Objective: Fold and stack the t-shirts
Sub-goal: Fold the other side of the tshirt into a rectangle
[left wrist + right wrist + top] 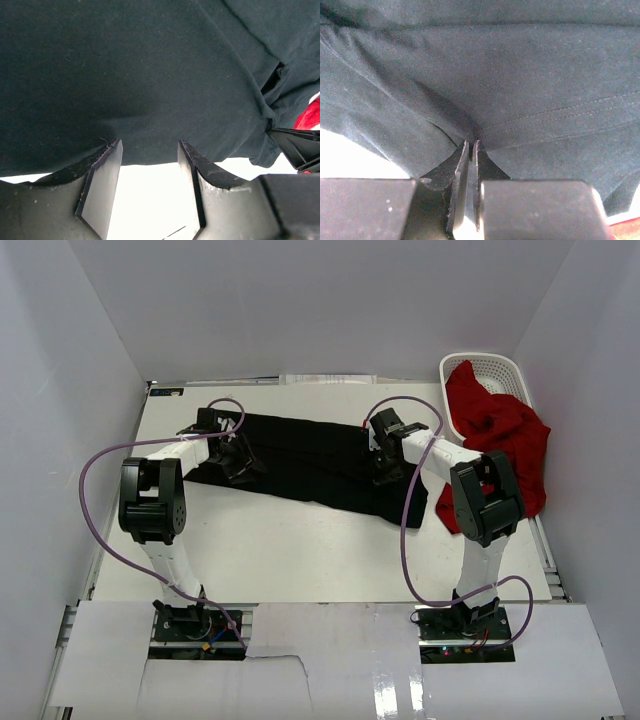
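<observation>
Right wrist view: right claw (471, 143) clamped on the black t-shirt (530, 80); left wrist view: left claw (149, 146) apart at its edge.

Bright, even light from above, faint shadows; wrist views grainy, pale areas perhaps overexposed
</observation>
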